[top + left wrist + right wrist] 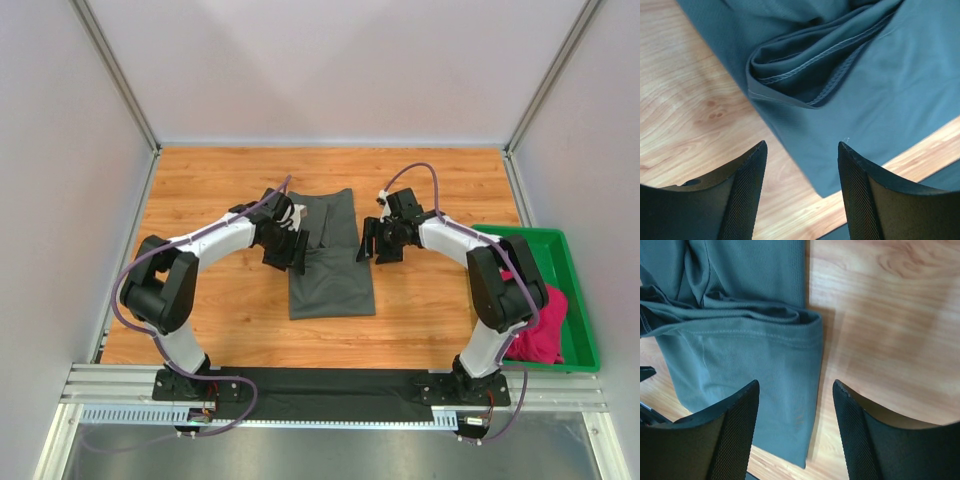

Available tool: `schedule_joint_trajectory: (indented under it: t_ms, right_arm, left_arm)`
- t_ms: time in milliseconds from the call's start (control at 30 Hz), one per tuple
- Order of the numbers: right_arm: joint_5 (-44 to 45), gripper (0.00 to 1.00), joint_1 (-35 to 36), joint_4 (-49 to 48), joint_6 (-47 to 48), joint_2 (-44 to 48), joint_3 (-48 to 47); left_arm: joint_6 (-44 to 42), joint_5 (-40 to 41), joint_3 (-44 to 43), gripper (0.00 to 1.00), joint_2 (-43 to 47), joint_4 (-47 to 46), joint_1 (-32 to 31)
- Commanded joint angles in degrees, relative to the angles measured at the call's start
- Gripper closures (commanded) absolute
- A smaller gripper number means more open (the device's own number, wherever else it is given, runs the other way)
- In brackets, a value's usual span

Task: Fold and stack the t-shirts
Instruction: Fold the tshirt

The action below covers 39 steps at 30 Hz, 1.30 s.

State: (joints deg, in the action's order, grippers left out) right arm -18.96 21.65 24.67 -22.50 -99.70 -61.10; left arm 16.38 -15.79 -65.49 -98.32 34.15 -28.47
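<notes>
**A:** How is the left arm (215, 240) posed?

**B:** It is bent at the elbow and reached inward over the counter (430, 300). The left end effector (292, 252) is pointed down over the left edge of the grey shirt (330, 260). Its fingers are seen parted, and nothing is held between them.

**A:** And the right arm (455, 238)?

**B:** A mirrored pose is taken. The right end effector (375, 242) is hung at the shirt's right edge, fingers likewise spread and empty.

**A:** Where are the shirts found?

**B:** The grey shirt is laid flat between the two end effectors. The pink shirt (540, 325) is heaped in the green tray (575, 290), well to the right of the right end effector.
</notes>
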Motion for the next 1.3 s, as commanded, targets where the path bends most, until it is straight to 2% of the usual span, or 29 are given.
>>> schedule_joint_trajectory:
  t_ms: [0,233,500,633,767,800,867,900,967,1000,1033,1100,1267]
  right_arm:
    - [-2.57,0.38,-0.47,-3.83,1.76,-2.85,-3.67]
    - [-2.84,0.42,-1.96,-5.07,1.93,-6.2,-4.81]
    - [-4.95,0.5,-2.66,-4.98,2.11,-11.04,-10.0]
    - [-6.53,0.57,-2.66,-4.28,1.76,-11.74,-11.58]
    - [-7.23,0.62,-2.66,-4.01,1.58,-12.01,-12.11]
    - [-7.75,0.62,-2.58,-3.92,1.58,-12.01,-12.11]
    - [-8.11,0.64,-2.66,-3.49,1.41,-11.75,-12.29]
    - [-8.28,0.65,-2.66,-3.57,1.49,-11.66,-12.2]
    - [-7.94,0.71,-2.66,-3.4,1.41,-10.87,-11.94]
    - [-7.59,0.85,-2.75,-2.96,1.41,-10.34,-12.37]
    - [-7.23,0.92,-2.75,-2.43,1.41,-9.99,-12.46]
    - [-6.79,1.0,-2.93,-1.73,1.23,-9.11,-12.9]
    - [-6.7,1.0,-2.93,0.9,0.97,-6.56,-14.22]
  left_arm:
    - [-5.74,2.77,-2.97,0.34,-0.9,1.44,-0.1]
    - [-5.84,6.91,-6.31,0.38,-6.7,0.48,0.34]
    - [-4.69,4.98,-9.74,0.45,-11.27,-1.01,2.45]
    - [-3.56,3.4,-9.74,0.54,-10.93,-1.98,2.89]
    - [-2.5,1.91,-9.57,0.58,-10.4,-3.38,2.98]
    - [-2.23,1.21,-9.56,0.63,-10.4,-3.74,3.07]
    - [-1.88,-1.08,-9.65,0.69,-10.48,-4.35,3.16]
    - [-1.53,-1.52,-9.83,0.76,-10.4,-4.18,3.16]
    - [-1.18,-1.17,-10.09,0.85,-9.96,-3.4,3.16]
    - [-1.0,0.39,-10.09,0.96,-9.61,-2.87,3.16]
    - [-0.91,1.28,-10.0,1.0,-9.17,-1.99,3.16]
    - [-0.65,3.04,-8.78,1.0,-7.15,-1.81,3.24]
    - [0.93,5.85,-6.49,1.0,-1.79,-0.93,3.24]
